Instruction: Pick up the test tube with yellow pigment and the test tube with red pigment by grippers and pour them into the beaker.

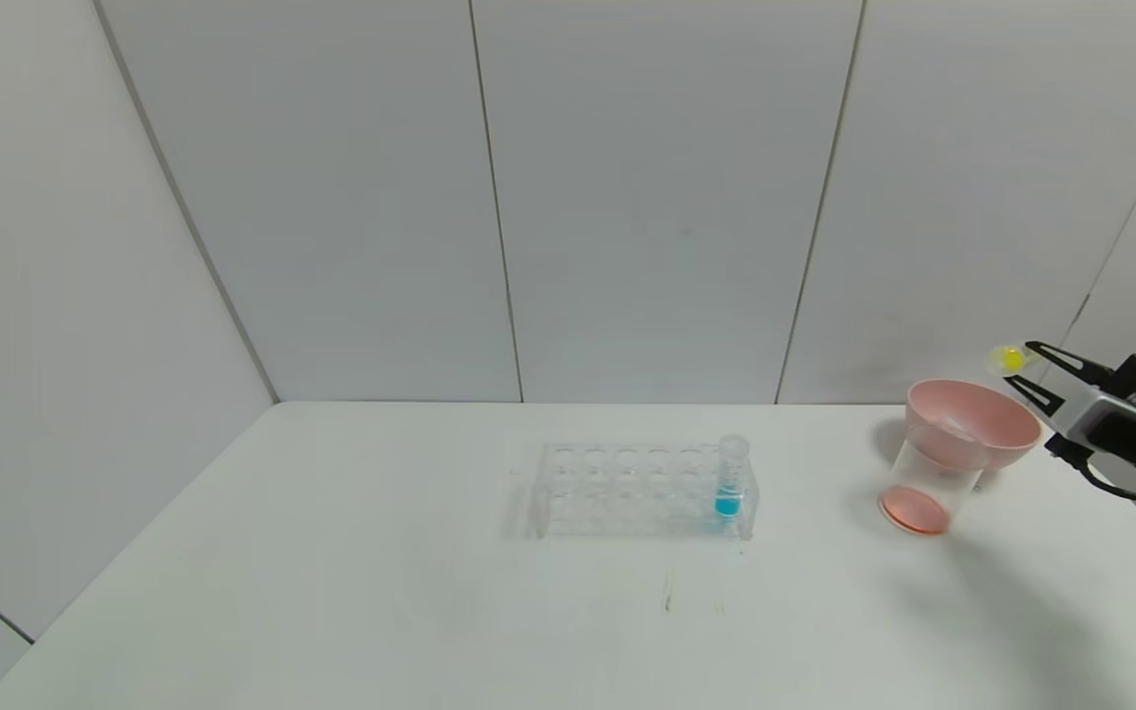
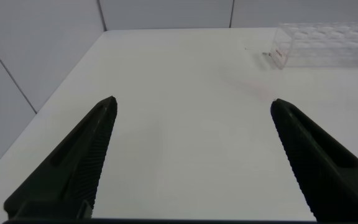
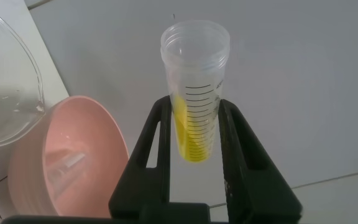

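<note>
My right gripper point(image 1: 1027, 363) is shut on the test tube with yellow pigment point(image 1: 1010, 358) and holds it in the air, tilted far over, just right of and above the pink bowl. In the right wrist view the tube point(image 3: 194, 118) sits between the two black fingers point(image 3: 157, 143) with yellow liquid in its lower part. The clear beaker point(image 1: 926, 473) stands in front of the bowl and holds red-orange liquid at its bottom; its rim also shows in the right wrist view point(image 3: 17, 74). No tube with red liquid shows. My left gripper point(image 2: 192, 101) is open and empty over bare table.
The pink bowl point(image 1: 972, 422) stands at the right, touching the beaker; a clear tube-like thing point(image 3: 64, 167) lies inside it. A clear tube rack point(image 1: 642, 490) stands mid-table with a blue-liquid tube point(image 1: 729, 483) at its right end. The rack also shows in the left wrist view point(image 2: 325, 43).
</note>
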Tool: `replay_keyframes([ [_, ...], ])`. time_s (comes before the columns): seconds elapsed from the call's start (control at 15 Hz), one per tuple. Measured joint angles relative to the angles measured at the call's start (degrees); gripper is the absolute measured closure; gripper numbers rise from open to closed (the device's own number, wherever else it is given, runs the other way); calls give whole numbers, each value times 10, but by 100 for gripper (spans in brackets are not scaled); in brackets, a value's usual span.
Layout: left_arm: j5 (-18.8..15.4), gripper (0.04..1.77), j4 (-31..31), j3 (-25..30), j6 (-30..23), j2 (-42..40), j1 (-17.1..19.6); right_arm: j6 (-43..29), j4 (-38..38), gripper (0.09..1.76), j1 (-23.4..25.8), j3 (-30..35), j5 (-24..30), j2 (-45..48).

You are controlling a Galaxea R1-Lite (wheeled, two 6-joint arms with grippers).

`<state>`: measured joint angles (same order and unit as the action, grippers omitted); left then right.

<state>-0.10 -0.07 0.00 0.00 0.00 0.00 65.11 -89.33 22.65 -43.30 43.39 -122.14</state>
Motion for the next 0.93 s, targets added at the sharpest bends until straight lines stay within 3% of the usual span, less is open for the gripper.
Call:
replay_keyframes([
  [0.93,0,5,0,0,0,0,0,130,-6,130,2,7,12,-4],
])
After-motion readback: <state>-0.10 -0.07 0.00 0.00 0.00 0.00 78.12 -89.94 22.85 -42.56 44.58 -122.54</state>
